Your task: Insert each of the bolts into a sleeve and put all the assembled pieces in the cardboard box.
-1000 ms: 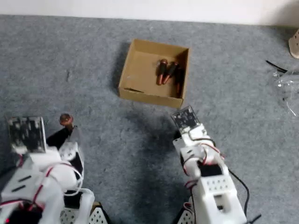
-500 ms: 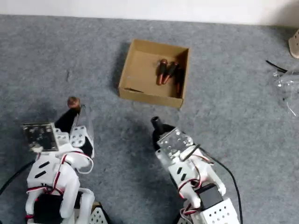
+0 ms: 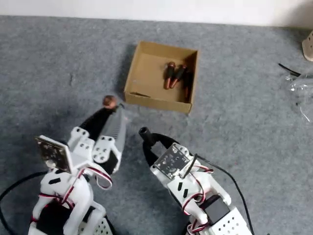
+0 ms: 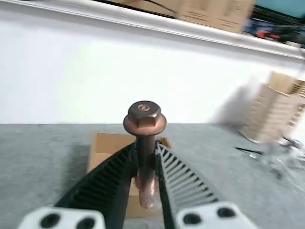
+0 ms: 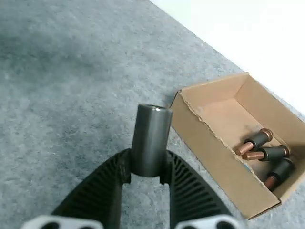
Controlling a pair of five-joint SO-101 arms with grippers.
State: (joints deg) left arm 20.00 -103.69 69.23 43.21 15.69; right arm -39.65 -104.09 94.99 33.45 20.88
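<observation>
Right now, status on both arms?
Left gripper shut on bolt. Right gripper shut on sleeve. Bolt and sleeve apart, only carpet between. Three assembled pieces in cardboard box.

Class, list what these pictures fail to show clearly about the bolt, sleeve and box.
- Left wrist view: the bolt has a blurred tip. It and the left fingers hide most of the cardboard box.
- Right wrist view: the right fingers cover the lower sides of the sleeve.
- High view: clear plastic is cut off by the right edge.
</observation>
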